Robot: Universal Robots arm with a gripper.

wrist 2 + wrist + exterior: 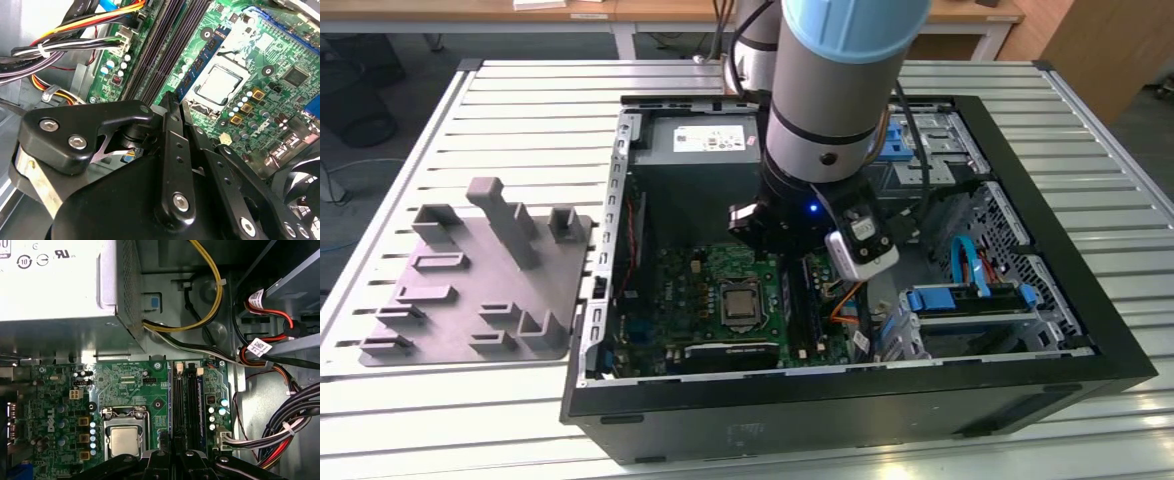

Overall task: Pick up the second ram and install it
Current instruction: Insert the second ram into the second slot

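I'm down inside the case (1121, 340), my gripper (170, 102) over the motherboard's (130, 385) slots (185, 395), jaws pinched on the ram (161, 440), not yet seated.

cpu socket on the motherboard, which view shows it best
The second wrist view: the cpu socket sits close and unobstructed above the gripper. The first wrist view shows it partly cut by the gripper; the exterior view shows it small beside the arm.

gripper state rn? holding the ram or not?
Gripper: fingers drawn together over the long black memory slots of the green motherboard. Whether a thin dark memory stick sits between them cannot be told.
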